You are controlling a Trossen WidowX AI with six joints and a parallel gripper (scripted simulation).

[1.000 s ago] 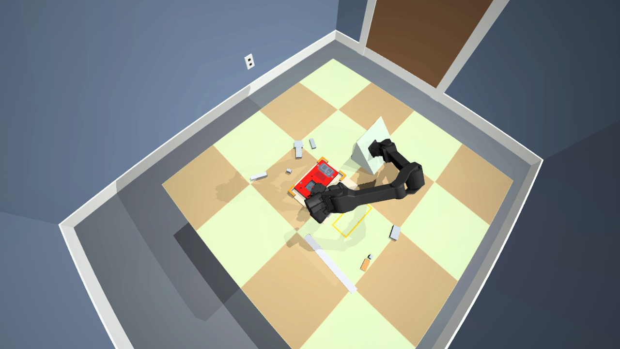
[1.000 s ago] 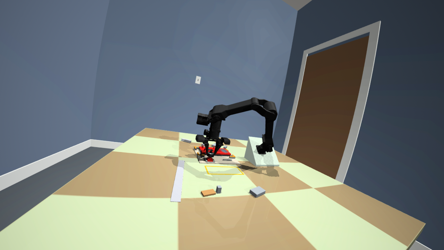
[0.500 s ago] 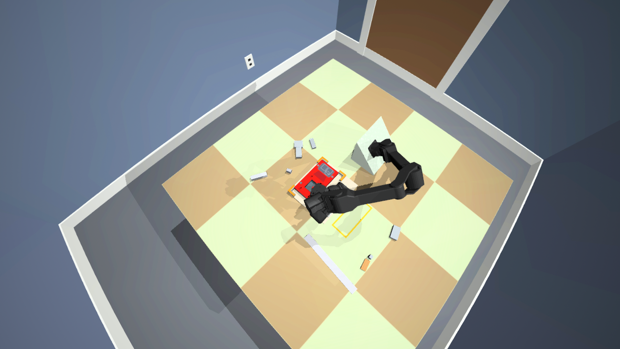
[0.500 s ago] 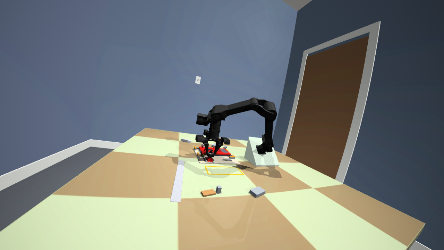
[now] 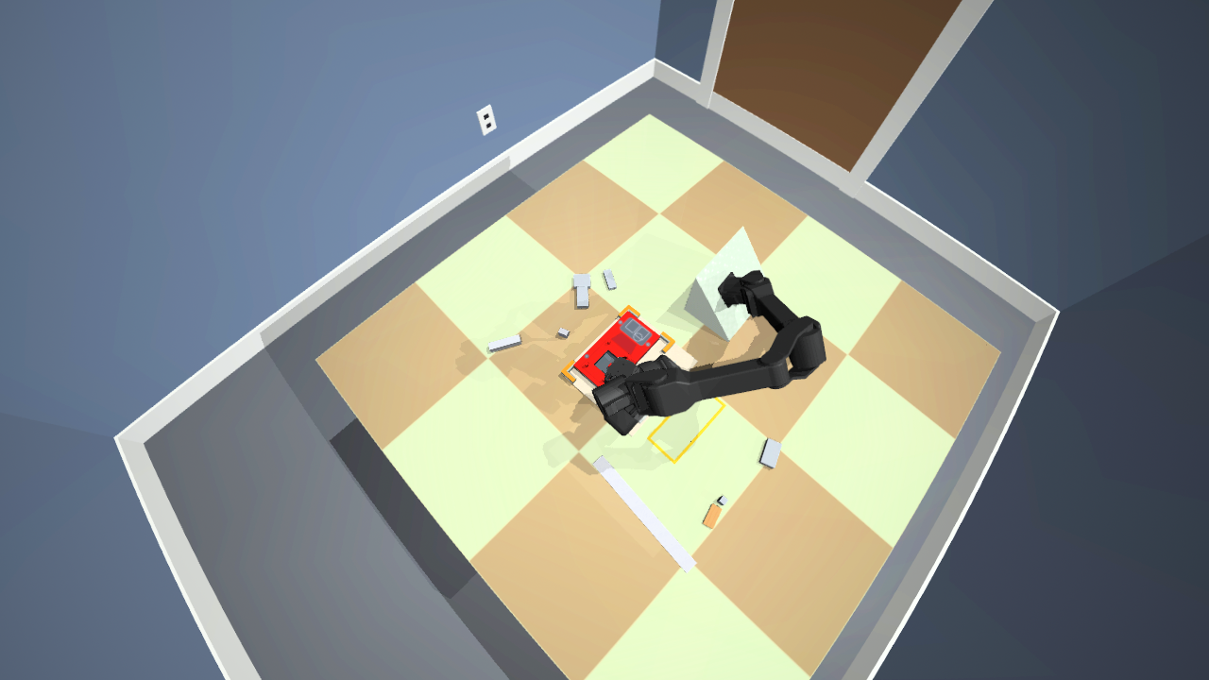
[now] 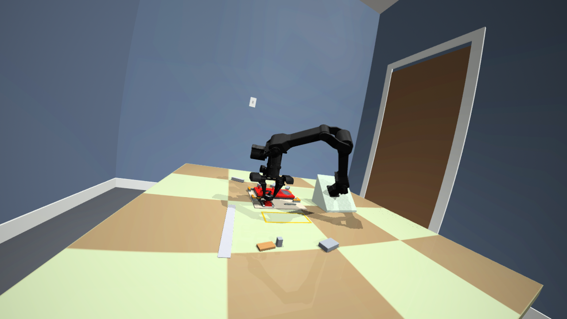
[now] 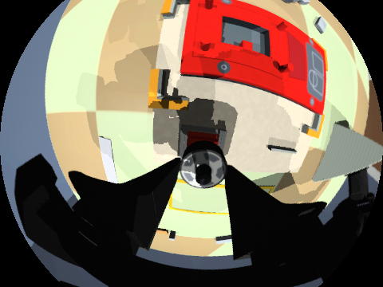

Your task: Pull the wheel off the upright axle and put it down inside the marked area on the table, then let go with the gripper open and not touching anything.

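Observation:
My gripper (image 6: 269,196) (image 7: 203,166) is shut on the wheel (image 7: 215,164), with one finger on each side. The wheel is black with a silvery face and a dark hub. It is held upright-facing above a small red base (image 6: 268,204) (image 7: 203,138) with grey sides, at the front left of the pale board. I cannot tell whether the axle is inside the hub. The marked area (image 5: 661,450) (image 6: 288,222) (image 7: 199,211) is a yellow outline on the table, just in front of the board. The arm hides the wheel in the top view.
A red panel (image 5: 626,343) (image 7: 255,68) with knobs lies behind the wheel on the pale board (image 7: 255,108), between orange corner brackets. A pale wedge (image 5: 740,253) (image 6: 323,198) stands by the arm's base. A long white strip (image 5: 644,514) (image 6: 227,234), grey blocks and an orange block (image 5: 712,516) (image 6: 266,246) lie around.

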